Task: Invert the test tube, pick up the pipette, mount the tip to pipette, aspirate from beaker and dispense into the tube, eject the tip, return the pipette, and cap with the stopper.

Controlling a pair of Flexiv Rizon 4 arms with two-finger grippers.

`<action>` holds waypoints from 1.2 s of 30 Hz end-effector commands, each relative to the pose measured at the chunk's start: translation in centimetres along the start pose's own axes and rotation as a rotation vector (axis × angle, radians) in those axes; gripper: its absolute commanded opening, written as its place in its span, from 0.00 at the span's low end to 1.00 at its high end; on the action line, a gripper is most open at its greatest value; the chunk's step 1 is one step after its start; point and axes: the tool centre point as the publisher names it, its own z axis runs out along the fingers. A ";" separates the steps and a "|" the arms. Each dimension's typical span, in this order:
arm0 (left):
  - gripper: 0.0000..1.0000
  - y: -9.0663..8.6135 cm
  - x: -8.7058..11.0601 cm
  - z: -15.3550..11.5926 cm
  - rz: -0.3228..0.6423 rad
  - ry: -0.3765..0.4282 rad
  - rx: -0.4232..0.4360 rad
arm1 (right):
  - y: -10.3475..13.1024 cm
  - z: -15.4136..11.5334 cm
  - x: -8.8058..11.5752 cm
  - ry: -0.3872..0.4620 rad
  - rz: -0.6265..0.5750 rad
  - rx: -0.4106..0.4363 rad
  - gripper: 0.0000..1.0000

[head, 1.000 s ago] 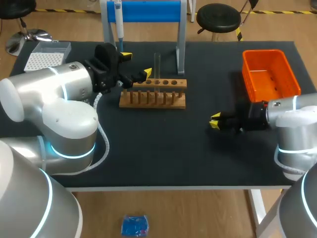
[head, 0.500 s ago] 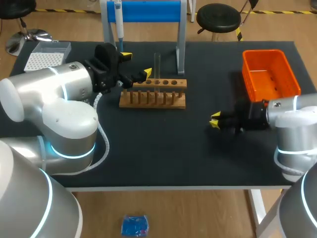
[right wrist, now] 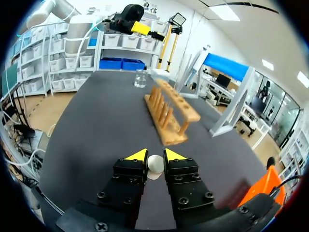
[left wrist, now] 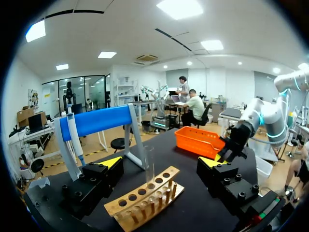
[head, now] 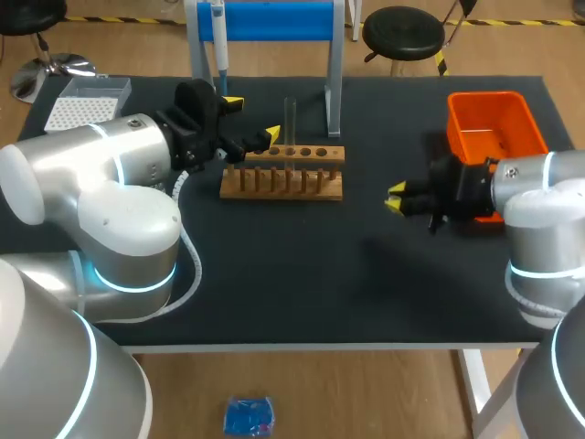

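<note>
A clear test tube (head: 291, 119) stands upright in the wooden rack (head: 283, 174) at mid-table. My left gripper (head: 252, 120) hangs open just left of the rack; in the left wrist view the test tube (left wrist: 149, 166) rises ahead of the left gripper (left wrist: 161, 163), between its spread fingers and touching neither. My right gripper (head: 397, 199) hovers over the table right of the rack. It is shut on a small white stopper (right wrist: 155, 163). The pipette (head: 219, 38) hangs on the blue stand (head: 274, 20). A glass beaker (right wrist: 140, 78) sits left of the rack (right wrist: 170, 112).
An orange bin (head: 498, 137) stands at the right rear, just behind my right wrist. A white tip box (head: 87, 101) lies at the left rear corner. Bare black mat (head: 302, 274) spreads in front of the rack.
My right gripper has lifted off the mat with the stopper and shifted slightly toward the orange bin. The left arm has not moved.
</note>
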 end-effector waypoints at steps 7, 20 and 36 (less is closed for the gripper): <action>1.00 0.0 -0.1 0.0 -0.001 0.005 0.001 | 6.4 -1.1 -3.3 -0.018 -0.032 -0.019 0.00; 1.00 0.0 -0.1 0.0 -0.001 0.005 0.001 | 14.7 0.9 -6.4 0.012 -0.059 -0.056 0.00; 1.00 0.0 -0.1 0.0 -0.001 0.005 0.001 | 20.1 7.0 -9.6 0.024 -0.081 -0.060 0.00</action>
